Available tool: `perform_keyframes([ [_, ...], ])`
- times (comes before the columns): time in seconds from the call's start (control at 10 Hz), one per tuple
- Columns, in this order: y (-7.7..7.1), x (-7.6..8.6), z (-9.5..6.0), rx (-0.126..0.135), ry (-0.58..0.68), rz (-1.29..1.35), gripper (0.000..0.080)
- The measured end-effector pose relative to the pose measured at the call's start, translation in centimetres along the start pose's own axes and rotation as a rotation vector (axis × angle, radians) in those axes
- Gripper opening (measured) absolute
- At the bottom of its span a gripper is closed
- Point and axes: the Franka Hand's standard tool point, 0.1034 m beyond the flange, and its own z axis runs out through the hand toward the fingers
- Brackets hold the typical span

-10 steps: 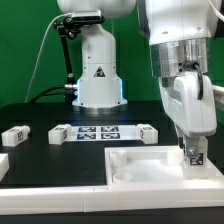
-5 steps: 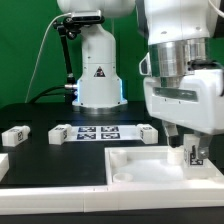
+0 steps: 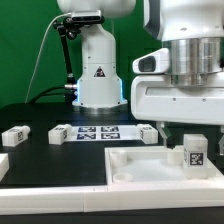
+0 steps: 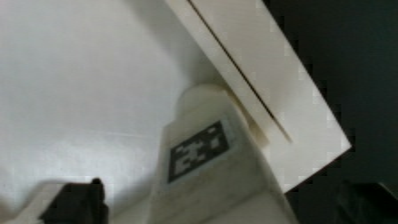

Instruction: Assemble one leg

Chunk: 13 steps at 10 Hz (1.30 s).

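Leg stands upright, long axis vertical, in the tray's corner on the exterior view's right, its tag facing the camera. Directly above hangs the gripper; its fingers are open and have released the leg. Farther back, the marker board lies flat.

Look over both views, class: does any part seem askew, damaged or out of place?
Nothing stands out. The leg stands upright in the white tray, at its corner on the exterior view's right. The other small white parts lie separately on the dark table, undamaged.
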Motion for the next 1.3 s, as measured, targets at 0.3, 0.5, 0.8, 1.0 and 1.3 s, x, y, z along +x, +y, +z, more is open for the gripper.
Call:
perform_keyframes([
  [0.3,0.1,0.1,0.1,-0.007,0.001,-0.268,0.0649],
  [0.5,0.1,0.2,0.1,-0.005,0.004,-0.339,0.0649],
  [0.8,0.1,0.2,0.1,-0.005,0.004,-0.334,0.0387],
  [1.0,0.2,0.2,0.1,-0.005,0.004,-0.312,0.0288],
  [1.3,2.0,0.9,0.0,-0.018,0.029,-0.015,0.0288],
])
